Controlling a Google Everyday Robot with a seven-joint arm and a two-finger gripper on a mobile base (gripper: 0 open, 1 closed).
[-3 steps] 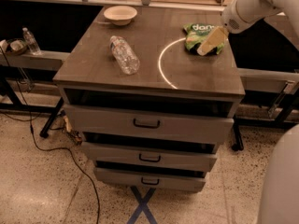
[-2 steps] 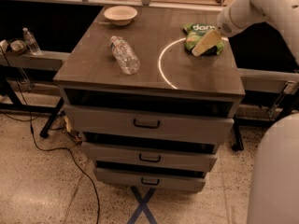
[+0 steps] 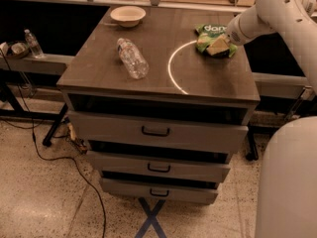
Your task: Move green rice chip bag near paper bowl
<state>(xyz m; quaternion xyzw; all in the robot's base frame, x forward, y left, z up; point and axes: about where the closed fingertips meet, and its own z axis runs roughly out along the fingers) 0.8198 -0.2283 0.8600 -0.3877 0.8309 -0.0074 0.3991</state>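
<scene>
The green rice chip bag (image 3: 210, 33) lies at the far right of the dark cabinet top (image 3: 198, 76), its white lettering showing. My gripper (image 3: 218, 46) reaches in from the right on the white arm and sits on the bag's near right part, covering some of it. The paper bowl (image 3: 128, 15), cream-white and round, stands at the far left corner of the top, well apart from the bag.
A clear plastic water bottle (image 3: 132, 58) lies on its side left of centre. A bright arc of light (image 3: 171, 68) marks the top near the bag. Drawers with handles (image 3: 155, 131) are below. A cable (image 3: 59, 162) runs across the floor at left.
My gripper has moved a little left and down onto the green bag. The bag, bowl and bottle have stayed in place.
</scene>
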